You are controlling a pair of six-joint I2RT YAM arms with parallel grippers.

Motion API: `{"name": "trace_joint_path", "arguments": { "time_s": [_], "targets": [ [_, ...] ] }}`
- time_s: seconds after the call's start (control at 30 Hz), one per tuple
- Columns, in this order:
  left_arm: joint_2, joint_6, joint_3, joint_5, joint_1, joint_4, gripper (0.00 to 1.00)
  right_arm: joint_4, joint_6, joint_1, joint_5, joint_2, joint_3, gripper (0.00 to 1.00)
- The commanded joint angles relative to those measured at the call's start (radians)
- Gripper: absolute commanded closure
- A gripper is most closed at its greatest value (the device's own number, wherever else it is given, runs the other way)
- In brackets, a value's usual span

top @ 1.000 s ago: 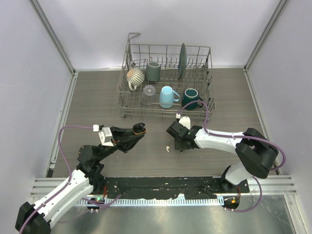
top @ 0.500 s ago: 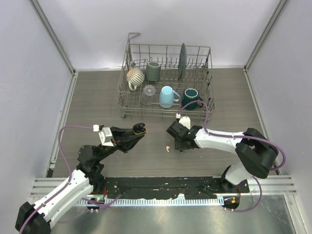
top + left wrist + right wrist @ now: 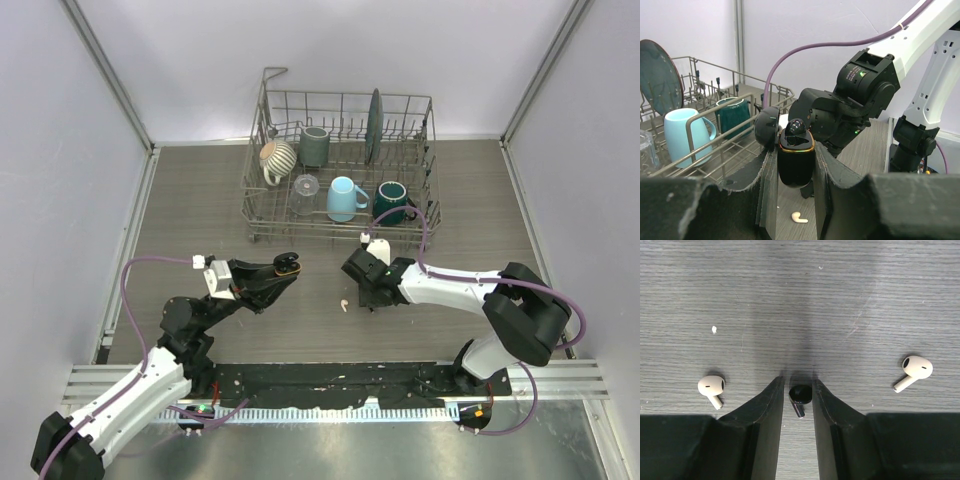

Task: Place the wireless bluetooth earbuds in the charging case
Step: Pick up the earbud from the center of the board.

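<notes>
My left gripper [image 3: 795, 167] is shut on the black charging case [image 3: 795, 160], held above the table. The case has a gold rim, its lid is open, and a black earbud [image 3: 796, 127] sits in it. The case [image 3: 287, 264] also shows in the top view. My right gripper [image 3: 798, 390] points down at the table with its jaws narrowly open around another black earbud [image 3: 800, 396] lying flat, a thin gap left on one side. Two cream earbuds lie on the table, one to the left [image 3: 711, 387] and one to the right [image 3: 914, 370]. One cream earbud [image 3: 343, 303] shows from above.
A wire dish rack [image 3: 262, 215] stands behind both arms, holding a light blue mug [image 3: 343, 198], a dark green mug [image 3: 392, 201], a striped mug [image 3: 277, 158], a grey cup [image 3: 314, 146] and a plate [image 3: 373, 125]. Grey walls enclose the wooden table [image 3: 200, 200].
The right gripper's jaws have narrowed around the black earbud. Neither arm has visibly shifted in the top view.
</notes>
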Motion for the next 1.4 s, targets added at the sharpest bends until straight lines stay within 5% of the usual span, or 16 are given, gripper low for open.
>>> {"name": "trace_joint_path", "arguments": {
  "time_s": [0.0, 0.87, 1.37],
  "targets": [
    [-0.005, -0.002, -0.005, -0.005, 0.0, 0.054, 1.0, -0.034, -0.013, 0.0, -0.019, -0.023, -0.004, 0.65],
    [-0.019, -0.001, -0.005, -0.015, 0.0, 0.028, 1.0, -0.025, -0.013, -0.002, -0.025, -0.009, -0.008, 0.63],
    [-0.012, -0.001, -0.005, -0.013, 0.0, 0.031, 1.0, -0.036, -0.01, -0.003, -0.006, -0.016, -0.014, 0.78]
  ]
}}
